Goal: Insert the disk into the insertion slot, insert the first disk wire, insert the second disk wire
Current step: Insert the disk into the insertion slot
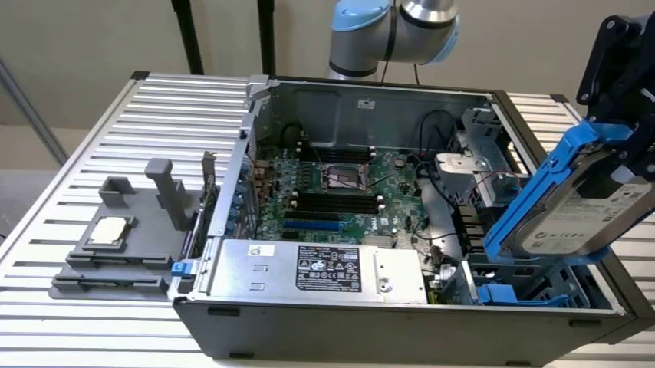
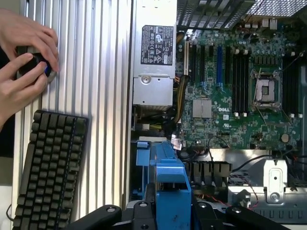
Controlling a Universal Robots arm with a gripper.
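The disk, a silver-grey drive with a white label in a bright blue carrier, hangs tilted over the near corner of the open computer case on the exterior view's right. My black gripper is shut on it from above. In the wrist view the blue carrier sits between my black fingers. Just below the disk is the insertion slot, a grey cage with blue rails; the disk is above it, not seated. Thin cables lie beside the bay; I cannot tell which are the disk wires.
A silver power supply with a black label fills the case's near side, with the motherboard behind it. A grey fixture holding a small chip stands on the slatted table. A person's hands and a keyboard lie outside the case.
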